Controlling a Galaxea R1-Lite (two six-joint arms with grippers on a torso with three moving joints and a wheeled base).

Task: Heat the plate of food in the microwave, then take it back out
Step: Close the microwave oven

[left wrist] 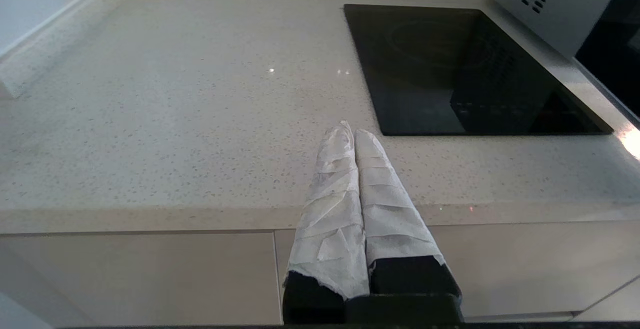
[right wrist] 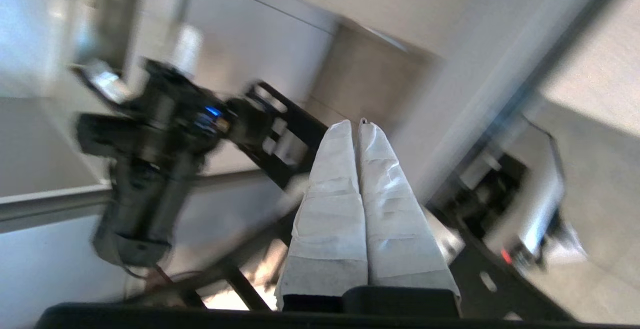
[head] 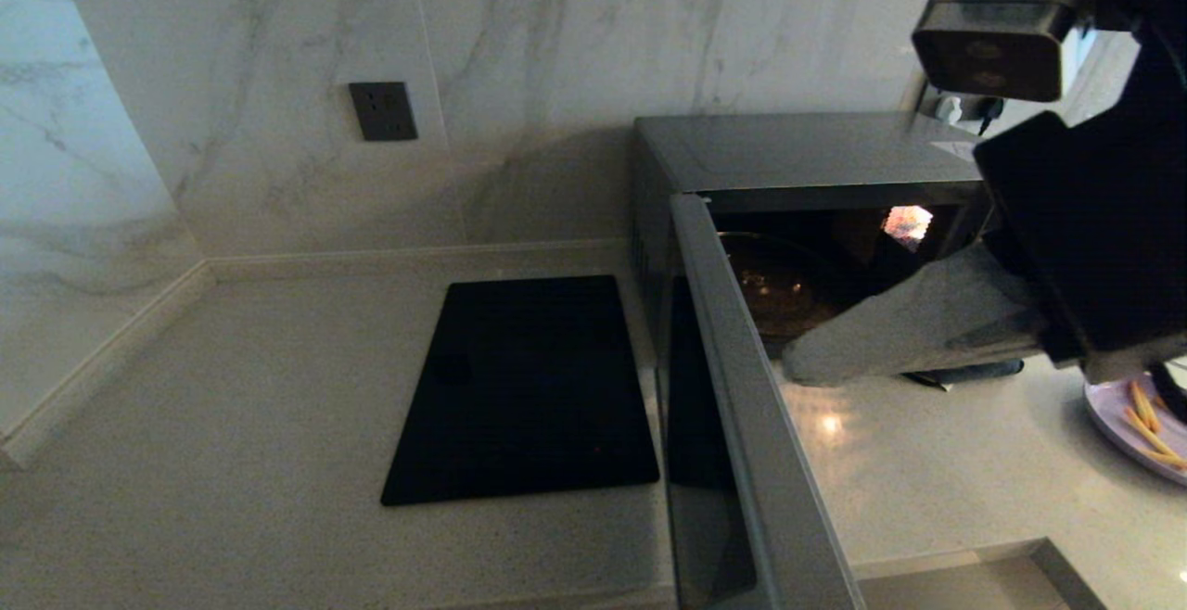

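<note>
Right hand (head: 797, 364) hanging in front of open microwave (head: 797, 160), wrapped fingers pressed together, holding nothing, tip pointing toward swung-out door. Plate of food (head: 1127, 425) sitting on tabletop (head: 937, 462) behind hand's wrist end, opposite way from fingertips, outside cavity. Fry sticks lying roughly along plate. Judging: hand going on to swung-out door. Left hand (left wrist: 354, 131) idling, fingers together, well away by black slab (left wrist: 470, 69); right nearer.
</note>
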